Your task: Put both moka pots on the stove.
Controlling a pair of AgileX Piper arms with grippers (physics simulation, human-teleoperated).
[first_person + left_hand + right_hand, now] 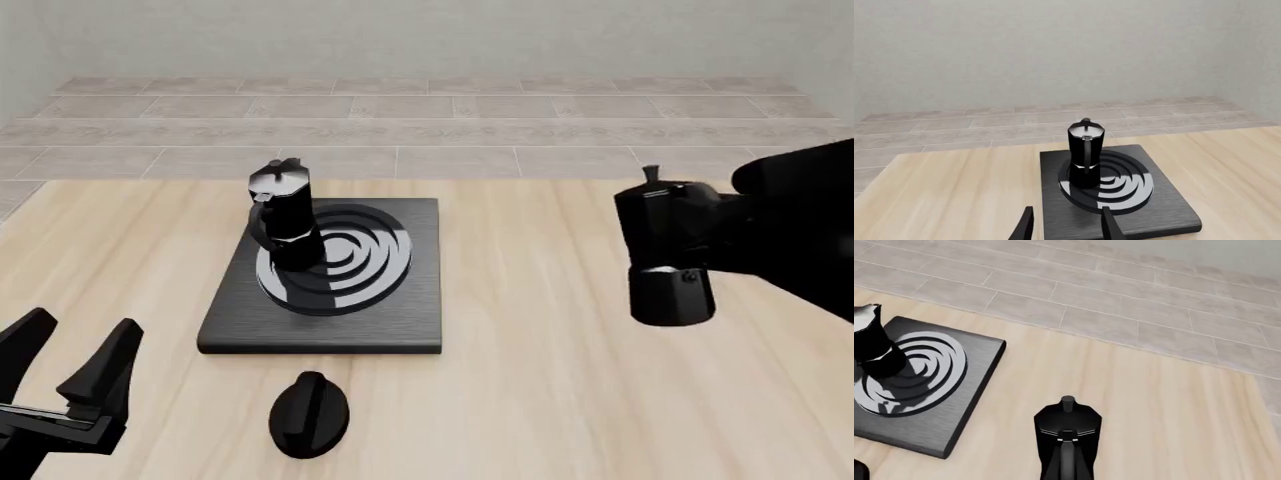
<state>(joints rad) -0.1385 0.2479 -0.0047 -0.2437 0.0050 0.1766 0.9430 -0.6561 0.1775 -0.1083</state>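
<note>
One moka pot [283, 215] stands upright on the stove [328, 282], on the left part of the concentric rings, its glossy black lid and knob on top. The stove lies flat on the wooden table [534, 400], with a black oval knob [311, 414] just in front of it. The left gripper [74, 375] hovers near the table's front left corner, well apart from the stove, its fingers spread wide and empty. The right gripper [707, 245] clasps the second moka pot [667, 260], which hangs upright above the table well to the right of the stove.
</note>
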